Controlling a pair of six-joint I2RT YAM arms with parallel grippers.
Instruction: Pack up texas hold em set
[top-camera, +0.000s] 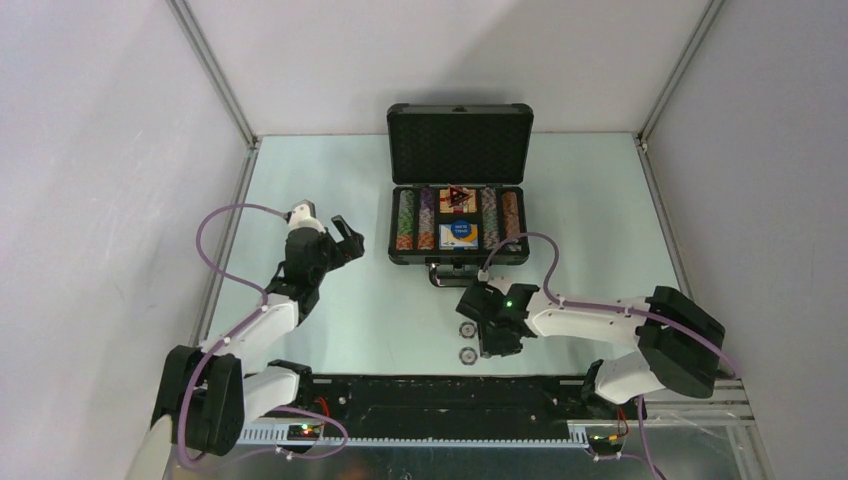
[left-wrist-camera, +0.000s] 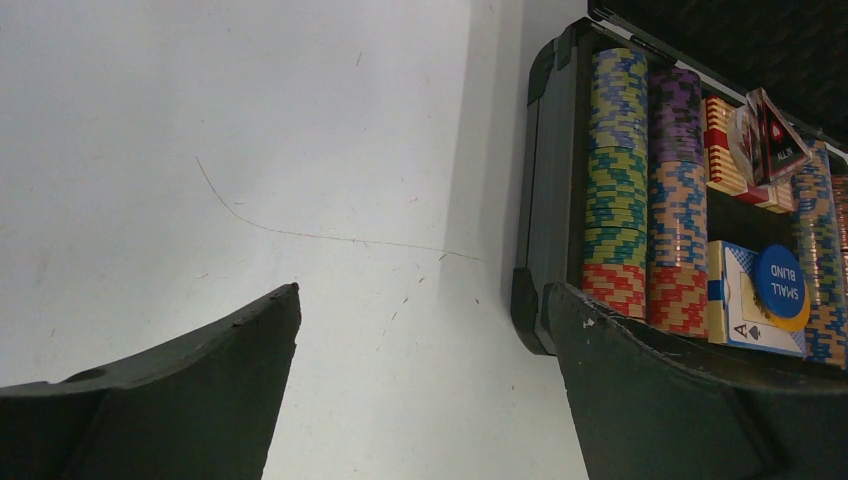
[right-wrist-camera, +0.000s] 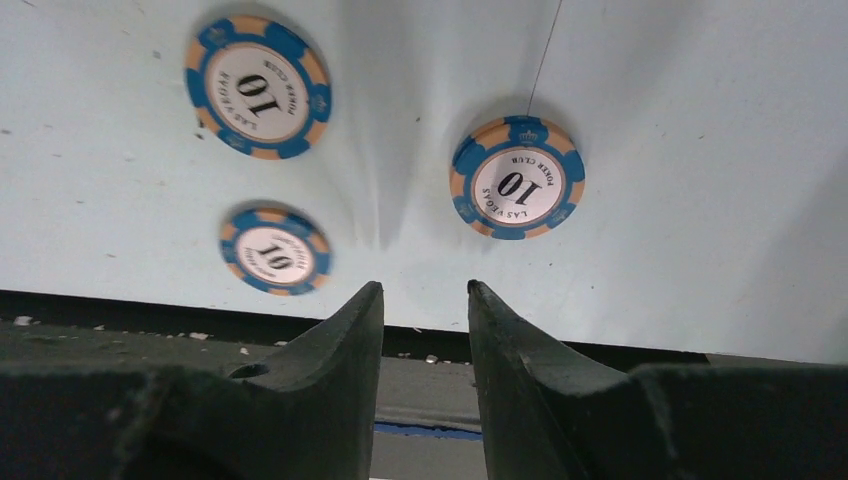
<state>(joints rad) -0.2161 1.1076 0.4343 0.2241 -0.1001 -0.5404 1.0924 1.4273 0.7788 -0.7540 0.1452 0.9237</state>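
Observation:
The dark briefcase (top-camera: 459, 257) lies open at the back middle, its lid (top-camera: 459, 145) upright and rows of striped poker chips (top-camera: 405, 220) (left-wrist-camera: 617, 170) in its tray. A blue round button (left-wrist-camera: 781, 282) rests on a card box (left-wrist-camera: 735, 318) inside. Three loose blue-and-orange chips (right-wrist-camera: 517, 177) (right-wrist-camera: 258, 87) (right-wrist-camera: 275, 249) lie flat on the table near the front edge; two of them (top-camera: 466, 330) (top-camera: 466, 354) show from above. My right gripper (top-camera: 497, 347) (right-wrist-camera: 425, 290) hangs just beside them, jaws narrowly apart with nothing between. My left gripper (top-camera: 350, 238) (left-wrist-camera: 420, 290) is wide open left of the case (left-wrist-camera: 550, 200).
The black rail (top-camera: 440, 395) runs along the table's near edge, right under my right gripper. Grey walls close in the table on the left, right and back. The case handle (top-camera: 450, 272) sticks out toward the loose chips.

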